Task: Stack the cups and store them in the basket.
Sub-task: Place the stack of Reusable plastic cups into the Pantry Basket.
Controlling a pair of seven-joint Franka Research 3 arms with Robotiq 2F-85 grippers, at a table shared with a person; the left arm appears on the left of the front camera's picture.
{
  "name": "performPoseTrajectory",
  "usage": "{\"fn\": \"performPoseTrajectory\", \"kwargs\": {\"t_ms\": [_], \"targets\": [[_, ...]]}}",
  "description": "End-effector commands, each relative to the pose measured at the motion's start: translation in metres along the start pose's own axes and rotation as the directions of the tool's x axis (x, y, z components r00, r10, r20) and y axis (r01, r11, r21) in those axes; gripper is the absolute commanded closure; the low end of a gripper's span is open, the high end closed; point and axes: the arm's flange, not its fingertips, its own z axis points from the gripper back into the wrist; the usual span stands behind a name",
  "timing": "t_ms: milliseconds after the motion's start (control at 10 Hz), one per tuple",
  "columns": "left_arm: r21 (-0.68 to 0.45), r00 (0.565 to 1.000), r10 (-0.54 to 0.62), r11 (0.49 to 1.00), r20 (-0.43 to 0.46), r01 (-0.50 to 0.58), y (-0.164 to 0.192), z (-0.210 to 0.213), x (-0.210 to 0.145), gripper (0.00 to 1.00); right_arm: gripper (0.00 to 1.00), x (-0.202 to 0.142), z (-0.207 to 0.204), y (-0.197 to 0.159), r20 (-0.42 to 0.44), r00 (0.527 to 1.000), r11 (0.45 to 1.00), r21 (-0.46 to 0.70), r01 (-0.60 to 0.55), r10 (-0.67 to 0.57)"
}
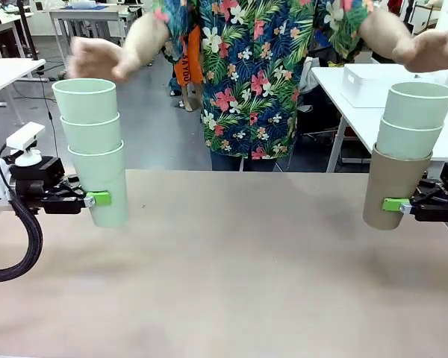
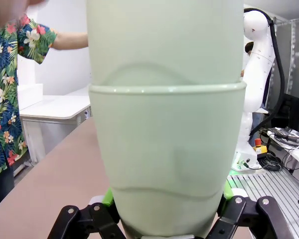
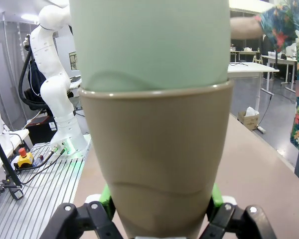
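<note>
My left gripper [image 1: 103, 200] is shut on the lowest of three nested mint green cups [image 1: 93, 149], held upright well above the table at the left. In the left wrist view that stack [image 2: 164, 124] stands between the green pads [image 2: 107, 198]. At the right, my right gripper [image 1: 400, 205] is shut on a tan-brown cup [image 1: 394, 183] with two mint cups [image 1: 414, 112] nested in it. The right wrist view has the tan cup [image 3: 154, 149] close up under a mint one [image 3: 149, 45]. The person's hands [image 1: 97, 58] [image 1: 433, 51] hover above both stacks. The basket is out of view.
The brown table [image 1: 231, 268] stretches bare between the two stacks. The person in a flowered shirt [image 1: 257, 74] stands at the far edge. Behind, a white box [image 1: 369, 83] sits on a white side table.
</note>
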Motion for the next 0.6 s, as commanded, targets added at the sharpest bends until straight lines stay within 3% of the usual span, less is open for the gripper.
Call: {"fn": "performPoseTrajectory", "kwargs": {"t_ms": [0,500], "targets": [[-0.003,1.0,-0.009,1.0,0.006,0.009,-0.0015,-0.0009,0.0039,0.15,0.16,0.0037,-0.0002,-0.001,0.011,1.0,1.0,-0.013,-0.005,0.006],[-0.003,1.0,-0.009,1.0,0.006,0.009,-0.0015,-0.0009,0.0039,0.15,0.16,0.0037,-0.0002,-0.001,0.011,1.0,1.0,-0.013,-0.005,0.006]]}}
